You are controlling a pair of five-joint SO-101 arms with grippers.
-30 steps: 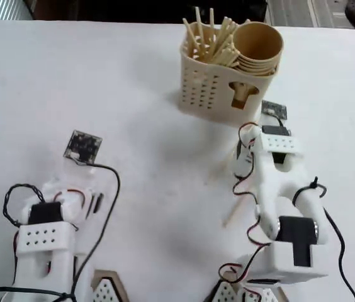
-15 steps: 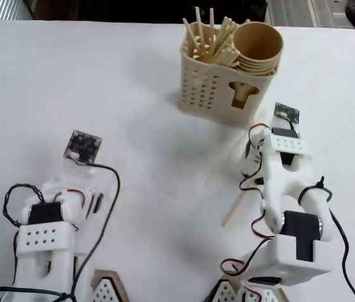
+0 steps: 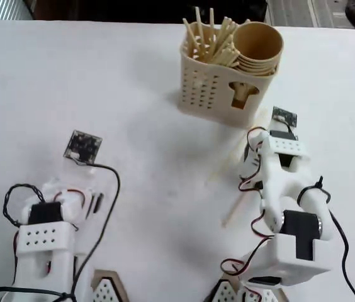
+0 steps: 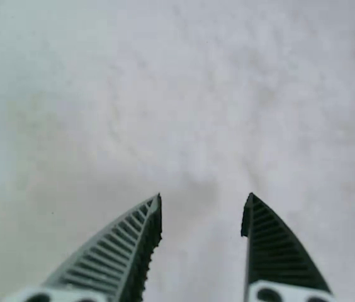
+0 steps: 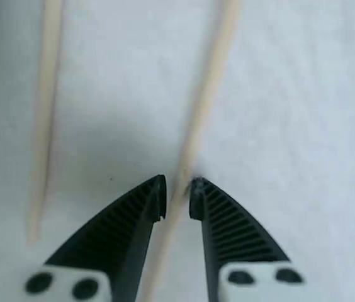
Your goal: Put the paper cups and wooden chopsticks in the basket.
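A cream perforated basket (image 3: 206, 88) stands at the back of the table. It holds stacked paper cups (image 3: 257, 44) and several wooden chopsticks (image 3: 209, 34). Two chopsticks lie on the white table in front of it. My right gripper (image 5: 177, 189) is down at the table, shut on one chopstick (image 5: 209, 94) that runs between its fingers. The second chopstick (image 5: 45, 94) lies beside it, untouched. In the high view one chopstick (image 3: 234, 211) pokes out beside the right arm (image 3: 281, 163). My left gripper (image 4: 202, 207) hangs open over bare table, holding nothing.
The left arm (image 3: 45, 233) sits at the near left with a black cable (image 3: 111, 201) looping beside it. Two perforated pieces (image 3: 105, 286) lie at the front edge. Bare white table spreads between the arms and to the left of the basket.
The right arm shifted to the right and slightly away from the basket, uncovering more of the chopstick on the table. The left arm stayed still.
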